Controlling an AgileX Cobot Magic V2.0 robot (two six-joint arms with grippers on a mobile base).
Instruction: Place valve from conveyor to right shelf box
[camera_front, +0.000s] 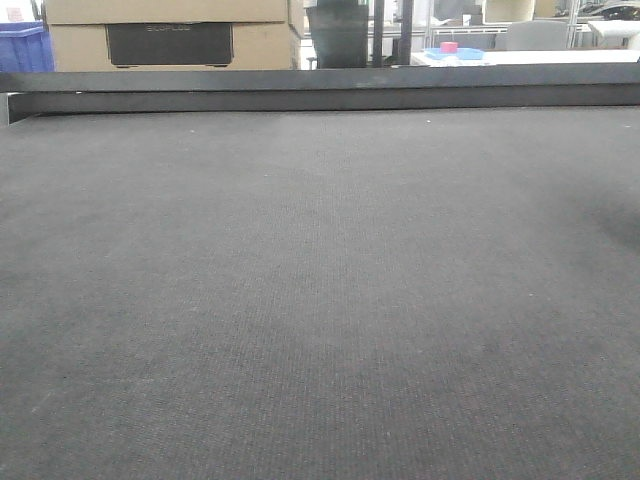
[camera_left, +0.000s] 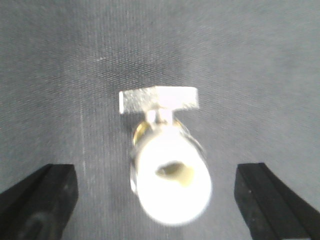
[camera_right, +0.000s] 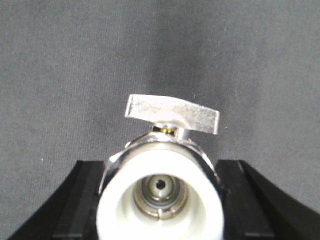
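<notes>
Clamping the valve (camera_right: 161, 207) over grey felt conveyor (camera_front: 320, 300), right gripper (camera_right: 160, 175); left gripper (camera_left: 154, 175) gapes wide; cardboard box (camera_front: 78, 45) lettering seemingly illegible.

A factory floor: conveyor (camera_front: 320, 300), cardboard box (camera_front: 75, 45), blue crate (camera_front: 22, 50).

Beneath me lies the conveyor (camera_front: 320, 300), a wide, flat belt of dark grey felt-like weave with a fine ribbed grain, filling nearly all of the front view. A dark metal rail (camera_front: 320, 90) runs along its far edge from side to side. Both my wrist views show the same grey felt behind everything, dotted with a few pale specks. The valve (camera_left: 167, 160) sits end-on against it, white cap facing the camera and flat silvery handle uppermost. I cannot tell whether it rests on the belt or hangs just off it.
</notes>
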